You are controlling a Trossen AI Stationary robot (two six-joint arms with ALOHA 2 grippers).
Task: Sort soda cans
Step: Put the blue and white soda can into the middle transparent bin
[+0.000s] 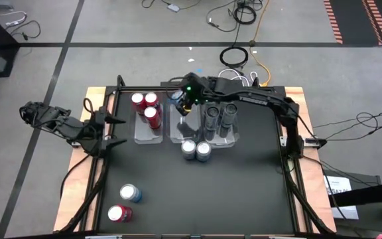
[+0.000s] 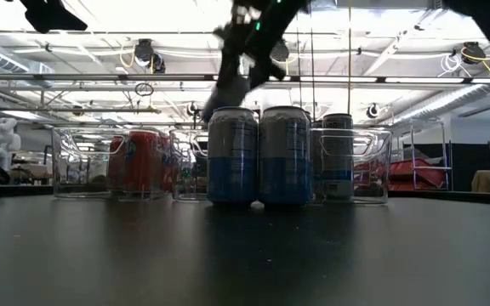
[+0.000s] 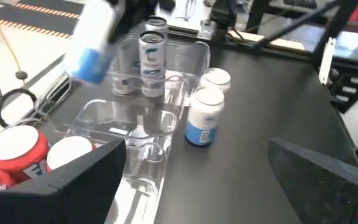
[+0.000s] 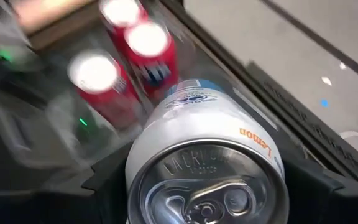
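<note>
My right gripper (image 1: 187,101) hangs over the far end of the middle clear tray (image 3: 135,134), shut on a blue-and-silver soda can (image 3: 91,46). Three red cans (image 1: 146,107) stand in the left tray. Dark grey cans (image 1: 220,116) stand in the right tray. Two blue-and-silver cans (image 1: 196,151) stand upright on the table in front of the trays. One blue-and-silver can (image 1: 130,193) and one red can (image 1: 119,214) stand near the front left. My left gripper (image 1: 119,131) waits open at the table's left edge. My right gripper pinches the can's side wall (image 4: 166,124) between its two fingers, at the end near the silvery top (image 4: 207,183). The fingers slant down from the table's right side and lie along the can. The can hangs tilted, blue lower end (image 3: 86,65) down, clear of the tray.
The three clear trays sit side by side at the table's far middle. The left tray's near half (image 1: 148,136) is bare. A raised frame (image 1: 290,166) runs along the table's sides. Open black table lies at the middle and front right.
</note>
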